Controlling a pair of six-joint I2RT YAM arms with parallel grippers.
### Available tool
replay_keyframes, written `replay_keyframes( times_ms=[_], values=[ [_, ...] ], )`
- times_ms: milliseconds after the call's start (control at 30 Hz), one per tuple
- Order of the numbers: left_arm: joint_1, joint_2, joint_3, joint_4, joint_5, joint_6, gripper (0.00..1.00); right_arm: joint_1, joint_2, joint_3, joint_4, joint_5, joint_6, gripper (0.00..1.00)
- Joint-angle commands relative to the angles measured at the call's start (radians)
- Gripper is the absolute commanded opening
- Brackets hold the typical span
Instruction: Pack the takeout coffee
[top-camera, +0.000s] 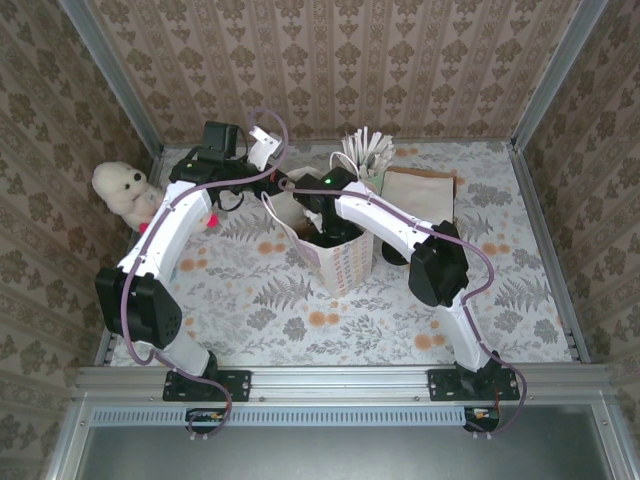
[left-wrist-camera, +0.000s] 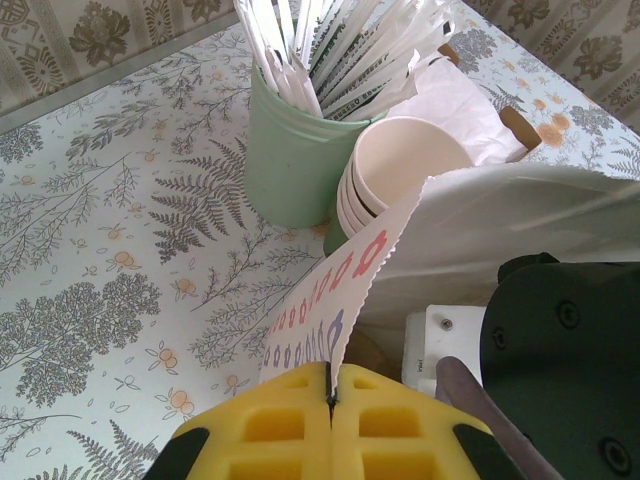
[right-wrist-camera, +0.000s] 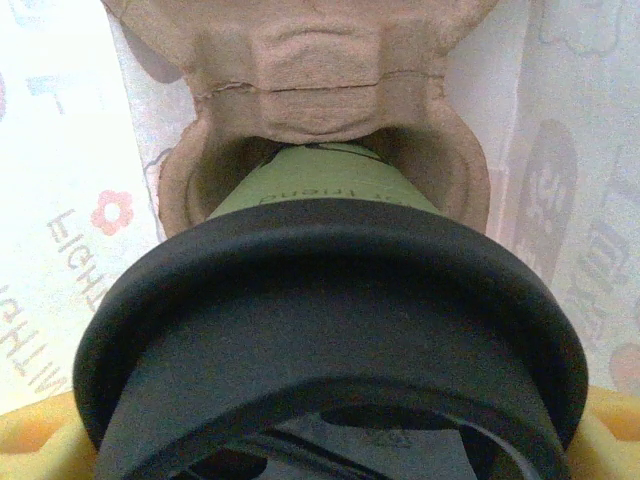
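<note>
**Fern-print table, coffee cup low inside the paper bag**

Fern-print cloth covers the table (top-camera: 280, 310), with both arms bolted at its near edge and reaching toward a patterned paper bag (top-camera: 345, 265) that stands open at mid-table.

The left claw (top-camera: 283, 183) meets the bag at its far left rim. In the left wrist view, its yellow fingers (left-wrist-camera: 270, 440) are closed flat together on the bag's zigzag top edge (left-wrist-camera: 345, 280), pinching the paper between them.

The right claw (top-camera: 322, 225) is down inside the bag's mouth. In the right wrist view it grips the coffee cup (right-wrist-camera: 320, 190), with a yellow pad (right-wrist-camera: 30, 440) pressed at each side of the black lid (right-wrist-camera: 330, 300). The green cup stands upright inside the bag. Its base is in a round pocket of a brown cardboard tray (right-wrist-camera: 330, 60), and the bag's printed walls (right-wrist-camera: 50, 150) rise on both sides.

Just beyond the bag, a pale green pot (left-wrist-camera: 285, 160) holds wrapped straws (left-wrist-camera: 350, 50). A stack of cream cups (left-wrist-camera: 405, 160) touches its side. White napkins lie in a brown tray to the right of these, and a plush toy (top-camera: 120, 188) sits at the table's far left. Patterned wallpaper (top-camera: 330, 60) closes off the back.
</note>
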Motion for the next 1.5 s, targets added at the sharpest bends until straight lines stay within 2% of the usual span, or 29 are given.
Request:
replay_keyframes(
  times_ms=[0, 333, 1200, 1467],
  values=[
    [-0.002, -0.011, 0.026, -0.013, 0.035, -0.009, 0.0, -0.008, 0.007, -0.03, -0.008, 0.039, -0.003, 0.33],
    [-0.002, -0.009, 0.036, -0.014, 0.069, -0.017, 0.0, -0.009, 0.007, -0.008, -0.052, 0.071, 0.006, 0.33],
    [-0.004, -0.01, 0.043, -0.044, 0.053, -0.026, 0.0, -0.009, 0.036, 0.026, -0.061, 0.121, -0.001, 0.32],
    [-0.005, -0.001, 0.055, -0.048, 0.052, -0.026, 0.0, -0.01, 0.033, -0.002, -0.004, 0.113, -0.022, 0.31]
  ],
)
